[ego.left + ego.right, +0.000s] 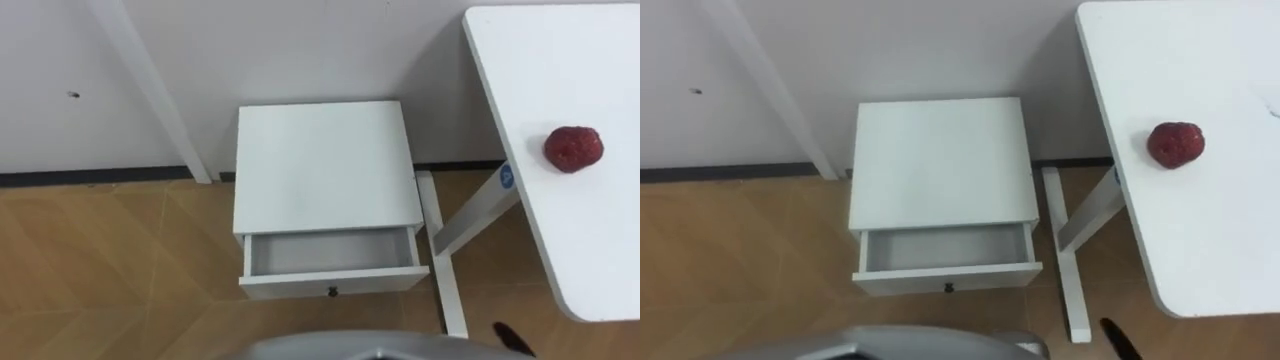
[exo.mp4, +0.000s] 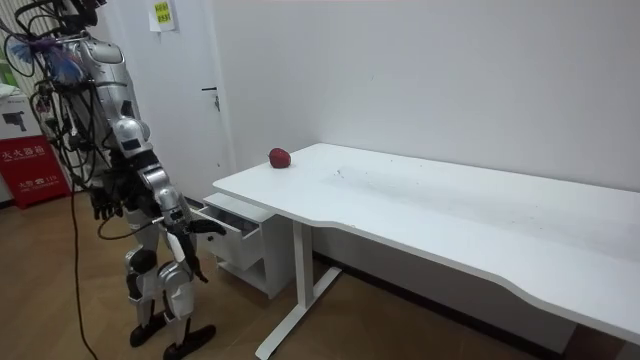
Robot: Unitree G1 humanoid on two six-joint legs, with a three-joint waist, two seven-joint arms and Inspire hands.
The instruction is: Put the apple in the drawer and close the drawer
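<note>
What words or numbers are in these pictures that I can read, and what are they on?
Yellow sign up high: print too small to read.
Red sign at the room view's left edge: white marks, too blurred to read.
Blue round sticker on the desk leg: too small to read.

White walls (image 1: 300, 50), wooden floor (image 1: 100, 270), long white desk (image 1: 580, 230)

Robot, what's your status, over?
Right hand near open drawer, left hand at side. Apple on desk, untouched. Nothing in the way.
</note>
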